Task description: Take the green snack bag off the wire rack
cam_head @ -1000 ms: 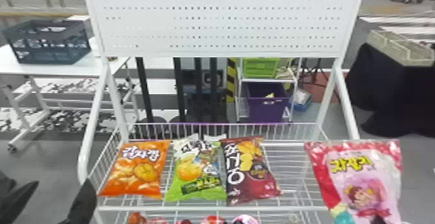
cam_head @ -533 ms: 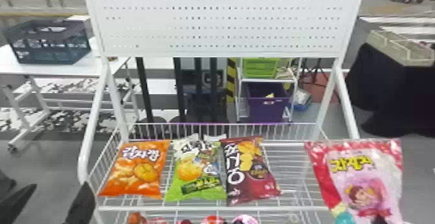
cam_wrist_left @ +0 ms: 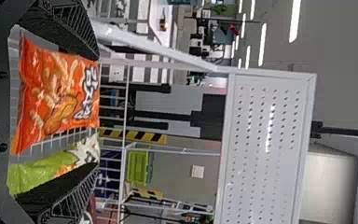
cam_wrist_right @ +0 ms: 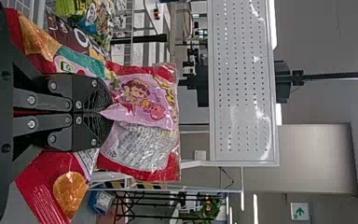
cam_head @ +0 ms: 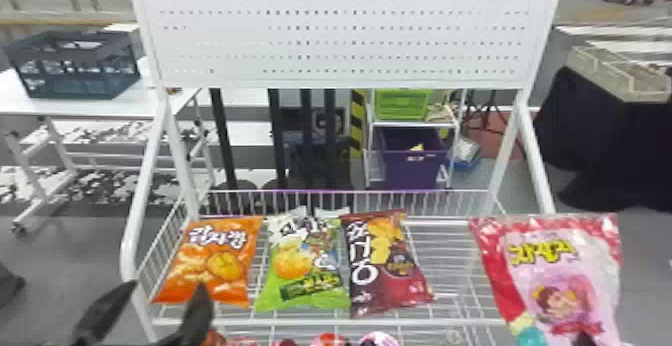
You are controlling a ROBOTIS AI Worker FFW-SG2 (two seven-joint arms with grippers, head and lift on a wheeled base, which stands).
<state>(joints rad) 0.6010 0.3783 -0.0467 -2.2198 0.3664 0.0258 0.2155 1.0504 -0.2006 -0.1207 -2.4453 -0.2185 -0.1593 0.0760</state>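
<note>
The left hand (cam_head: 167, 286) is open, its two black fingers spread wide and empty at the front left corner of the wire rack (cam_head: 330, 322). Over the last half-second it has moved inward, from outside the rack's left post toward the bags; one finger now overlaps the lower part of the orange bag (cam_head: 215, 256) in the head view. That looks like the start of the approach, with nothing grasped there. The right hand (cam_wrist_right: 103, 113) is closed on the pink snack bag (cam_head: 565, 275), pinching its film, and holds it at the rack's right side; that bag sits almost as it did a moment ago, so the left hand seems the one meant for this pick.

Next out from the left hand comes the orange bag, then the green snack bag (cam_head: 307, 265), lying face up on the rack with its printed top toward the back. A narrow strip of wire separates it from the orange bag; on its other side the dark red bag (cam_head: 385, 265) lies right beside it. None of these three has visibly shifted.

The left hand probably needs to travel farther right to straddle the green bag. Closing too early could catch the orange bag, and a finger on the far side could nudge the dark red one. The filled film will likely give and crumple when squeezed.
</note>
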